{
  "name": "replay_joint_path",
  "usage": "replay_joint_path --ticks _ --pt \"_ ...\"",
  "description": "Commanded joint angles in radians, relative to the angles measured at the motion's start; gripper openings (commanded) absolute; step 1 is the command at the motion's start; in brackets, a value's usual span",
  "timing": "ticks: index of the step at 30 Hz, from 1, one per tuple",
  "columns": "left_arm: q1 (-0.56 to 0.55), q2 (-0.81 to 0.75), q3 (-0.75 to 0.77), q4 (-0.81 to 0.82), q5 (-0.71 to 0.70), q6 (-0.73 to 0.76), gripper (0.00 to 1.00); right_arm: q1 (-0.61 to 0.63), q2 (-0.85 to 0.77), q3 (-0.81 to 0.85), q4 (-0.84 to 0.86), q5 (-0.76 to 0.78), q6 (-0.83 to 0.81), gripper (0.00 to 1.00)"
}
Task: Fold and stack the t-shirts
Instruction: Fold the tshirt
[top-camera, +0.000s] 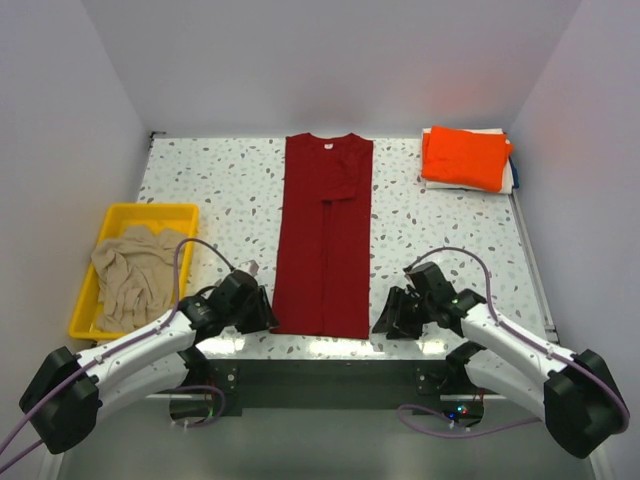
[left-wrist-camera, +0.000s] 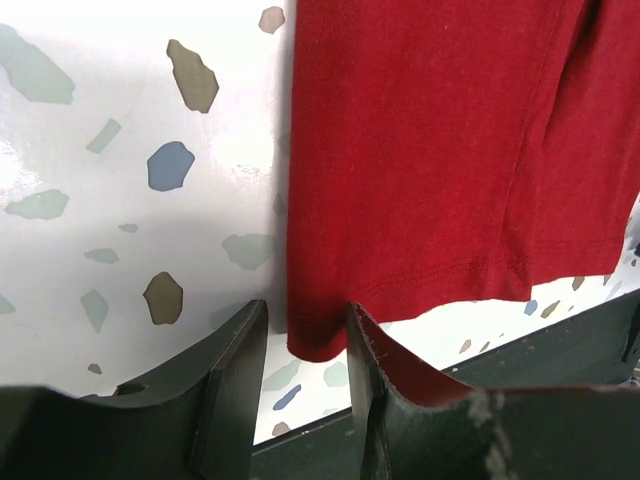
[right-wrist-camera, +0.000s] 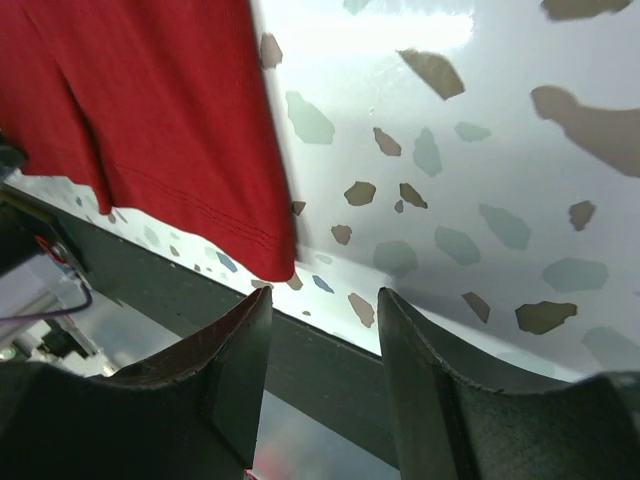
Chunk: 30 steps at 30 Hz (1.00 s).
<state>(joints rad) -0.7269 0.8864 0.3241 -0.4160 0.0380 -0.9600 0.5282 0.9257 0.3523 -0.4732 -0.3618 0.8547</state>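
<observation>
Right, the long dark red cloth t-shirt (top-camera: 325, 240), folded into a strip, runs lengthwise up the speckled white table (top-camera: 220, 190), hem at its near edge. Left gripper (left-wrist-camera: 305, 320) straddles one hem corner, right gripper (right-wrist-camera: 325, 300) hangs just beside the other, both parted, holding nothing, the left closer.

From above, the small white label (top-camera: 325, 146) at the neck of the dark red t-shirt (top-camera: 323, 235) is too tiny to read. The folded bright orange t-shirt (top-camera: 465, 157) covers most of a pale layer (top-camera: 511, 172) beneath it, and I can't say what that is. The beige t-shirt (top-camera: 130, 275) lies so bunched in the yellow tray (top-camera: 150, 208) that its sleeves and collar are lost. Close up, the left tool (left-wrist-camera: 300, 335) hides a bit of red hem, and whether it touches cloth is unclear.
</observation>
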Motion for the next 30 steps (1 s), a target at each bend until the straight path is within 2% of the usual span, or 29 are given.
replay_joint_path --ticks 1,10,14,23,26,28,30 --pt "0.004 0.006 -0.023 0.013 0.007 -0.002 0.42 0.056 0.024 -0.013 0.067 -0.019 0.058 0.5" --pt "0.003 0.005 -0.039 0.019 0.016 -0.006 0.3 0.11 0.067 -0.091 0.194 0.014 0.17 0.46" --pt "0.003 0.0 -0.054 0.023 0.026 -0.011 0.21 0.113 0.059 -0.128 0.252 0.029 0.216 0.4" --pt "-0.003 -0.014 -0.085 0.046 0.056 -0.016 0.06 0.116 0.102 -0.161 0.338 0.038 0.253 0.38" --pt "-0.009 -0.024 -0.092 0.046 0.057 -0.02 0.01 0.119 0.122 -0.171 0.363 0.04 0.256 0.3" --pt "-0.02 -0.033 -0.094 0.051 0.057 -0.025 0.0 0.119 0.136 -0.171 0.366 0.044 0.248 0.23" --pt "-0.037 -0.035 -0.092 0.054 0.056 -0.028 0.0 0.118 0.143 -0.17 0.369 0.044 0.245 0.2"
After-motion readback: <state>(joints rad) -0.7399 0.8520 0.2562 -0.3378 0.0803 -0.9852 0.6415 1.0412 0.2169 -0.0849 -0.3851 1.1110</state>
